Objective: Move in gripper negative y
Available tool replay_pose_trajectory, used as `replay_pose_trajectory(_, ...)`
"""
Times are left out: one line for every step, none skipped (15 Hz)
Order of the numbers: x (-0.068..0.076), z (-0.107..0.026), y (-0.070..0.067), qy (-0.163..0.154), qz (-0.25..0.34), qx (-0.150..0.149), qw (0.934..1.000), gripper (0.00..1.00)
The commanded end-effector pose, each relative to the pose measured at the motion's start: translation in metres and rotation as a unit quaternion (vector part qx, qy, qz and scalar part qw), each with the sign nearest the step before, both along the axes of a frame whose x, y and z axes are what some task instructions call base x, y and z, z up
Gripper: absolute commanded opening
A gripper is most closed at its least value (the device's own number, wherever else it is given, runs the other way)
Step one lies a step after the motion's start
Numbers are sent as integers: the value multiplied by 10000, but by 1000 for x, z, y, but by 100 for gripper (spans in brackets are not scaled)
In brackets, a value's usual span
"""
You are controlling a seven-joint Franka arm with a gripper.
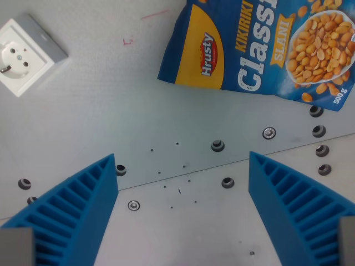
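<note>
My gripper (183,166) is open and empty, with its two blue ribbed fingers (77,205) wide apart at the bottom of the wrist view, above a grey metal table (111,105). A blue peanut bag (260,47) marked "Hrusty Classic" lies flat on the table at the top right, beyond the fingertips and apart from them. A white wall socket (25,52) lies at the top left.
Several bolts (218,146) and small holes dot the table between the fingers and along a plate seam. Faint red pen marks (128,40) show near the top middle.
</note>
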State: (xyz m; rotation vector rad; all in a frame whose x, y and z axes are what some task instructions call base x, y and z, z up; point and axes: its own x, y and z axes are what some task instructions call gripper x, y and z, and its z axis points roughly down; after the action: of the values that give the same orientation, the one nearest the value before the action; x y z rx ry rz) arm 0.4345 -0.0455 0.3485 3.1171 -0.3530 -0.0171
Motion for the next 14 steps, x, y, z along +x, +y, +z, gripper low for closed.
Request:
replay_pose_trajectory(1,2,5,-26,-2,-2,10000,100)
replay_pose_trajectory(2,2,10,-26,-2,-2,10000,100)
replay_pose_trajectory(3,2,15,-26,-2,-2,10000,100)
replay_pose_trajectory(4,2,19,-26,-2,-2,10000,100)
replay_pose_trajectory(5,2,24,-26,-2,-2,10000,100)
replay_pose_trajectory(6,2,29,-26,-2,-2,10000,100)
replay_pose_trajectory(7,2,34,-26,-2,-2,10000,100)
replay_pose_trajectory(9,2,39,-26,-2,-2,10000,100)
replay_pose_trajectory(10,2,44,-26,-2,-2,10000,100)
replay_pose_trajectory(11,2,49,-26,-2,-2,10000,100)
replay_pose_trajectory(12,2,54,-26,-2,-2,10000,100)
replay_pose_trajectory(13,2,58,-26,-2,-2,10000,100)
replay_pose_trajectory(14,2,63,-26,-2,-2,10000,100)
replay_pose_trajectory(15,2,68,-26,-2,-2,10000,100)
